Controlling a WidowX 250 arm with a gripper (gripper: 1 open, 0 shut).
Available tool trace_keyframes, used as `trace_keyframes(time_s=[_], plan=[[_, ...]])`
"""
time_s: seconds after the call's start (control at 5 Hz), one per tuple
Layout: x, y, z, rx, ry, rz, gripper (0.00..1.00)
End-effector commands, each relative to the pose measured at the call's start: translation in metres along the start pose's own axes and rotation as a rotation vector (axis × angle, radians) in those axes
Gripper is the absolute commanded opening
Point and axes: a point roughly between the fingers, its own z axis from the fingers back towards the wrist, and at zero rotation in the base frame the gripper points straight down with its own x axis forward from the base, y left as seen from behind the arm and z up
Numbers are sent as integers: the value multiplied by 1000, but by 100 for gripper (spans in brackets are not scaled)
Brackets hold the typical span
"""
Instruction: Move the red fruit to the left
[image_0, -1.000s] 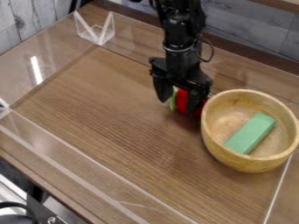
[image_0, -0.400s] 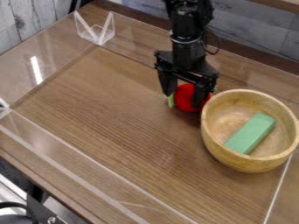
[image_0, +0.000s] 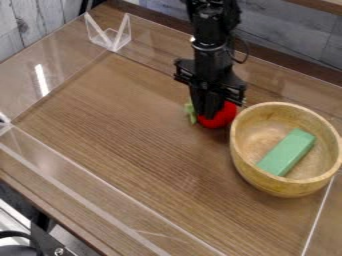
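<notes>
The red fruit (image_0: 218, 115) sits on the wooden table just left of the wooden bowl (image_0: 254, 165), its green leafy end pointing left. My gripper (image_0: 211, 108) comes straight down onto it from the black arm, and its fingers look drawn in narrow around the fruit. The fingers cover the fruit's middle, so only its right and lower parts show. The fruit still rests on the table.
A green rectangular block (image_0: 287, 153) lies inside the bowl at the right. A clear plastic wall runs along the table's left and front edges, with a small clear stand (image_0: 107, 33) at the back left. Bare wood stretches to the left of the gripper.
The fingers stood spread on either side of the fruit before; now they have drawn together on it. The arm has stayed in about the same place.
</notes>
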Motion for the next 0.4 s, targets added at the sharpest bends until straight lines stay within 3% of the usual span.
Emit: trace_keyframes(time_s=[0.0,0.2], plan=[[15,10,53,7,-111,-20,0],[18,29,86,19,-161,52,0]])
